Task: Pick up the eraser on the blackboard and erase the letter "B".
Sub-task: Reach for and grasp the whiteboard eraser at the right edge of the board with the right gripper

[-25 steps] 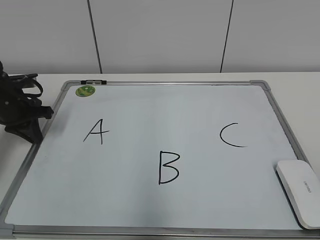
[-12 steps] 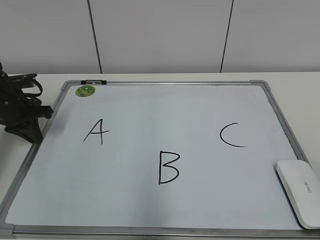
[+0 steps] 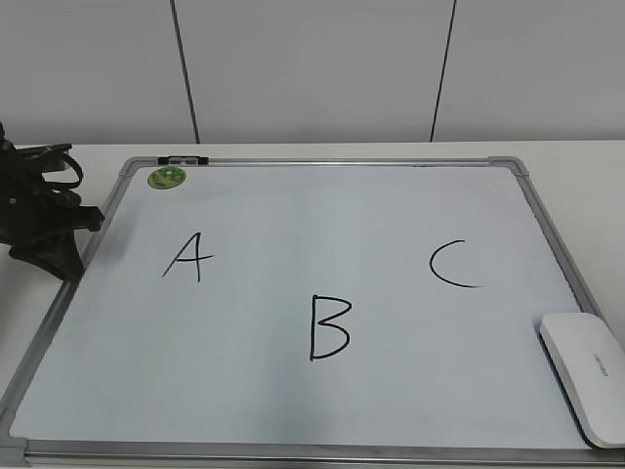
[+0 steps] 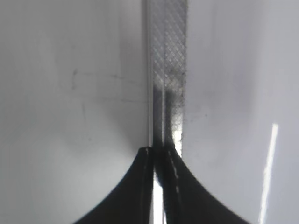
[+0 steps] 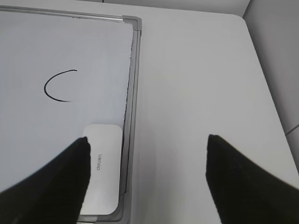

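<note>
The blackboard [image 3: 322, 161] is a white board with a silver frame, lying flat on the table. The black letter "B" [image 3: 329, 327] is at its lower middle, between the "A" [image 3: 189, 257] and the "C" [image 3: 451, 264]. The white eraser [image 3: 588, 375] lies on the board's lower right corner; it also shows in the right wrist view [image 5: 102, 170]. My right gripper [image 5: 147, 144] is open and empty, high above the table just right of the eraser and the frame [image 5: 133, 70]. My left gripper [image 4: 159, 151] is shut and empty, low over the board's left frame edge [image 4: 168, 56], as in the exterior view [image 3: 68, 256].
A small round green magnet [image 3: 167, 178] sits at the board's top left corner, next to a black clip [image 3: 183, 159] on the frame. White table [image 5: 196, 84] lies to the right of the board. A white wall stands behind.
</note>
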Robot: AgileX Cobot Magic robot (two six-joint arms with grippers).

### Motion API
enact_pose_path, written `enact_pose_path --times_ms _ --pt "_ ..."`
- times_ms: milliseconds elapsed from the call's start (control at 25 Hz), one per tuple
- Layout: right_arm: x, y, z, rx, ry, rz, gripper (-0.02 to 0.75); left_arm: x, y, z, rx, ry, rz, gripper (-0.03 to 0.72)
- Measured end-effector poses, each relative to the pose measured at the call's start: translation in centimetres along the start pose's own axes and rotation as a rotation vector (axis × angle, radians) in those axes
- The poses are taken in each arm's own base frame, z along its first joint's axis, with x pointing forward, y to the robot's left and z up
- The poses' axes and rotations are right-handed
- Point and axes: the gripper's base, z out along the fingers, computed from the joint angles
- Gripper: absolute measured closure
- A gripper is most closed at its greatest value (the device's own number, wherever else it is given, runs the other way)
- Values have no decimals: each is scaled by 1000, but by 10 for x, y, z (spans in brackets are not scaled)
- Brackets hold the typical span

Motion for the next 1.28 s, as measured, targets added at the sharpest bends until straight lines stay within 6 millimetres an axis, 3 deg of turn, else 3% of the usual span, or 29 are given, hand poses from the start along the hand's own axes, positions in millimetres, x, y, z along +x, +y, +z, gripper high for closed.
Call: enact_pose_path --times_ms 240,560,1000,1280 --pt "-2 2 14 -30 71 17 147 0 0 0 2 2 -1 680" --pt "9 15 52 -165 455 90 147 0 0 0 2 2 0 680" --pt "-5 23 97 -242 625 138 147 0 0 0 4 1 -2 680" --pt "-16 39 120 -246 663 38 147 0 0 0 4 1 -2 680"
